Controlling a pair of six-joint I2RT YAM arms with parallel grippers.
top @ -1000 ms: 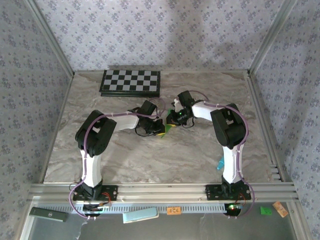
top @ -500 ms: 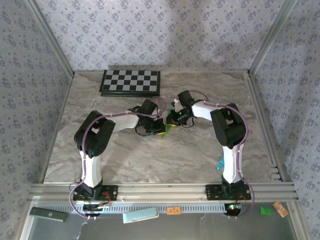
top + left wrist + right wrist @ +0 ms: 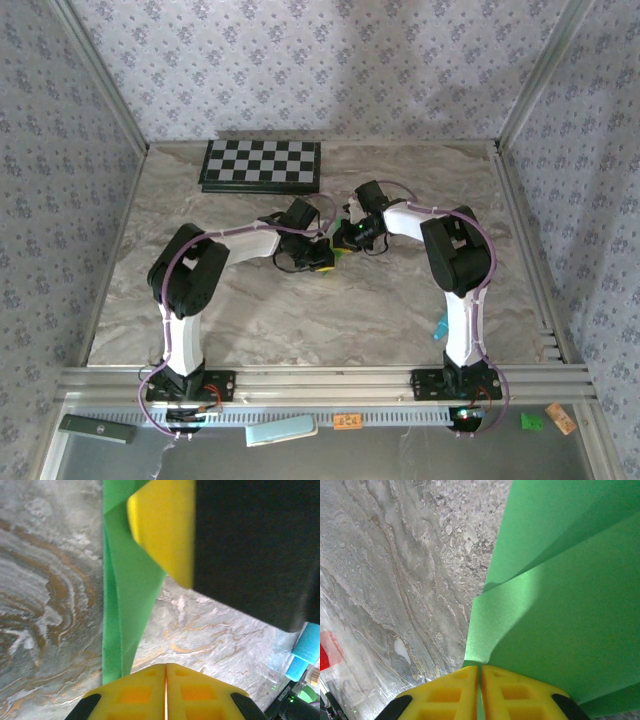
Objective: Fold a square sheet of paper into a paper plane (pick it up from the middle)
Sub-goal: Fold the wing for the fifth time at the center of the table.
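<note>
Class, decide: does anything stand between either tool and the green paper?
Nothing visible does. The right tool is shut on the green paper, and the paper runs right up to the left tool, which is also shut.

checkerboard point(image 3: 261, 165) laid flat at far edge of table point(image 3: 300, 320) | teal marker point(image 3: 439, 328) placed well nearer than checkerboard, off to its right

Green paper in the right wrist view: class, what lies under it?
Marbled table shows beside the green paper, held in the right gripper's jaws. Whatever lies beneath is covered.
</note>
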